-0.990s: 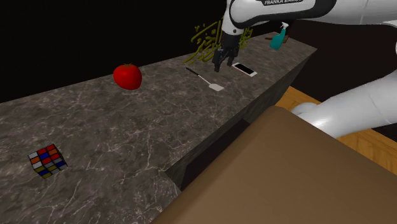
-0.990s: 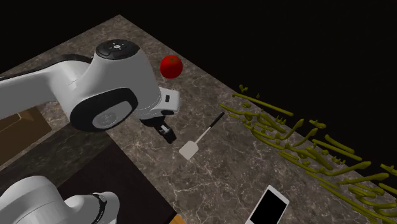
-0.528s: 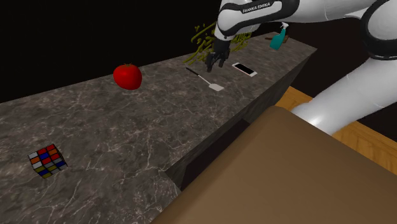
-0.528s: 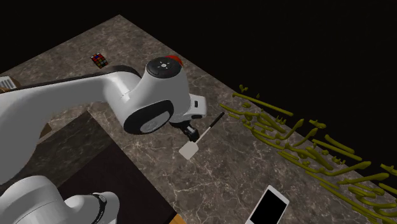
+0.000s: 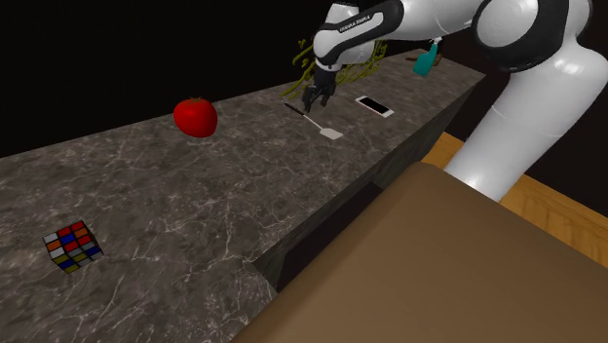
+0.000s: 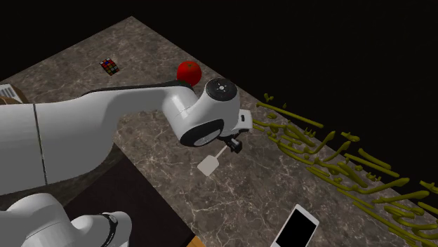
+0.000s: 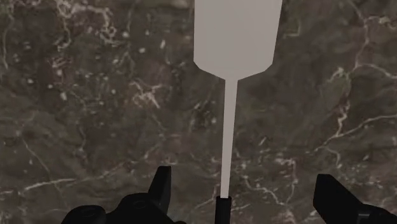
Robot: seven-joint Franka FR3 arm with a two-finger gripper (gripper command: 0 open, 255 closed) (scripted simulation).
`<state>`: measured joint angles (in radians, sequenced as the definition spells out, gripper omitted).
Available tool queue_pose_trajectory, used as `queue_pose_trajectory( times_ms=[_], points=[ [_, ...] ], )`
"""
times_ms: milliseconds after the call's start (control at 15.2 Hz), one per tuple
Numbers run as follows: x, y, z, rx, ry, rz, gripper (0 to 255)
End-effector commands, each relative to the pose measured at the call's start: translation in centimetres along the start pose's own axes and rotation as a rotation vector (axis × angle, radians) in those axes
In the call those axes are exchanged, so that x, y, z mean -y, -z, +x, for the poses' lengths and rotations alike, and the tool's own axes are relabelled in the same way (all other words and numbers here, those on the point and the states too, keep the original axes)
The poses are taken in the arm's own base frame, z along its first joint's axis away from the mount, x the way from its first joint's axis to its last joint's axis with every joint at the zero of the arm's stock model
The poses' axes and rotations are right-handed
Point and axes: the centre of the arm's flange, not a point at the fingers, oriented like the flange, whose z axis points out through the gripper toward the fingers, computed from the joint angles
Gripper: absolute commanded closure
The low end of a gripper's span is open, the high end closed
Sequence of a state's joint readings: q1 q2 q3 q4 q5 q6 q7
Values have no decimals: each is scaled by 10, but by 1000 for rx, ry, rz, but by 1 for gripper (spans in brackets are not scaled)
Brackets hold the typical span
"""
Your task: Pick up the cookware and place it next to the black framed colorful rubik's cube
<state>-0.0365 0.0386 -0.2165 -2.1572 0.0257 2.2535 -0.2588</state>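
Shoulder view, cube: at the far left of the dark marbled counter (image 5: 195,205) you have the rubik's cube (image 5: 72,246), black-framed with coloured tiles, sitting well in from the front edge
Tomato: to the right and further back, a red tomato (image 5: 195,116) sits close to the counter's rear edge
Spatula: your cookware is the spatula (image 5: 329,131), lying flat on the counter to the right of the tomato and well apart from the cube; its pale blade points toward the front edge and a thin shaft runs back to a black handle
Gripper: the gripper (image 5: 312,103) hangs over the handle end of the spatula; in the wrist view its fingers (image 7: 161,184) stand apart, one on each side of the shaft, and neither touches it
Twigs: olive-green twigs (image 5: 322,60) sprawl behind the gripper along the rear edge
Phone: a phone (image 5: 374,105) with a dark screen lies flat near the spatula, to its right
Spray bottle: a teal spray bottle (image 5: 426,58) stands at the counter's far right end
Stand: the brown stand (image 5: 438,263) takes up the lower right
Second exterior view: here you see the gripper (image 6: 234,145) above the shaft, the blade of the spatula (image 6: 208,165) just left of it, and the cube far off at upper left
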Motion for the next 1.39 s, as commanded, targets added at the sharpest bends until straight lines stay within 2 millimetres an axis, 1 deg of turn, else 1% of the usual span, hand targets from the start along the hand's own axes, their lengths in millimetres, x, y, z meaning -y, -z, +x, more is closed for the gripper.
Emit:
queue_pose_trajectory(
  times_ms=[0, 462, 924, 990, 1320],
  points=[
    [-4, -14, 9, -6, 2, 4, 0],
    [-4, -49, 10, -6, 2, 4, 0],
    [-4, -49, 10, -6, 2, 4, 0],
    [-4, -49, 10, -6, 2, 4, 255],
    [-4, -49, 10, -6, 2, 4, 255]
  ],
)
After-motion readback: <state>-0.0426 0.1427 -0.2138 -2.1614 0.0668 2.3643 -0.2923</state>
